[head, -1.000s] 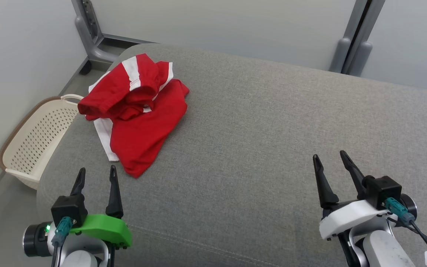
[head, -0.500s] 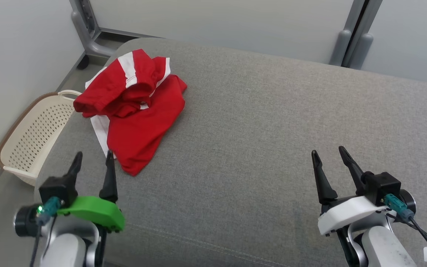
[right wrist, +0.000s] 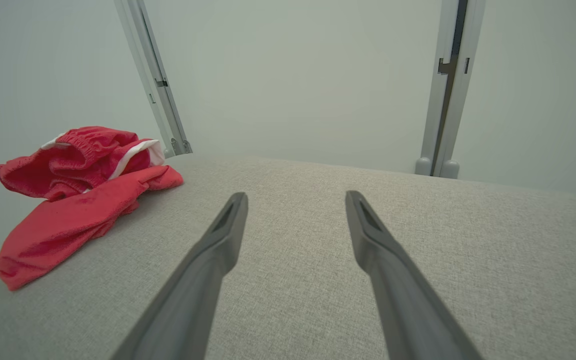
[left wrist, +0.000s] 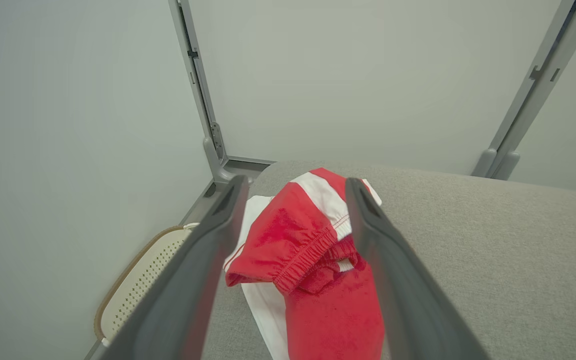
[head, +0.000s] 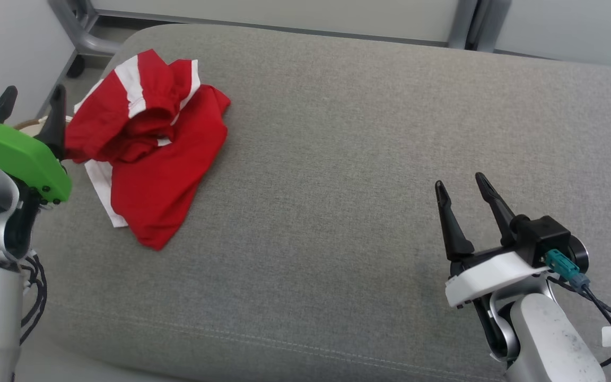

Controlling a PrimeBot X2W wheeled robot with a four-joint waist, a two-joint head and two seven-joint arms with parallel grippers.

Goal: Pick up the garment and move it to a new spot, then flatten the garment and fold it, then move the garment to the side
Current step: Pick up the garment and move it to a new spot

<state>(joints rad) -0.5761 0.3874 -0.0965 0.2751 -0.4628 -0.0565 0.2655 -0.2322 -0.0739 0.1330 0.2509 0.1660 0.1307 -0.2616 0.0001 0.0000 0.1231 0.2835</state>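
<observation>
The garment [head: 149, 146], red with white stripes, lies crumpled at the far left of the grey cushioned surface [head: 348, 159]. My left gripper [head: 32, 101] is open at the left edge of the head view, raised beside the garment's left side and apart from it. Along its fingers the left wrist view looks at the garment's [left wrist: 318, 260] elastic waistband; the left gripper [left wrist: 293, 187] holds nothing. My right gripper [head: 459, 183] stands open over the bare cushion at the lower right, far from the cloth. The right wrist view has the garment [right wrist: 78, 190] off to its left, beyond the right gripper [right wrist: 295, 197].
A cream perforated basket [left wrist: 138, 285] stands on the floor left of the cushion, under the left arm. Grey wall panels with metal posts [right wrist: 443, 100] rise behind the cushion. The cushion's middle and right are bare fabric.
The head camera has tilted down and shifted. My left gripper has risen and moved forward, from the near cushion edge to beside the garment. Right gripper and garment unchanged.
</observation>
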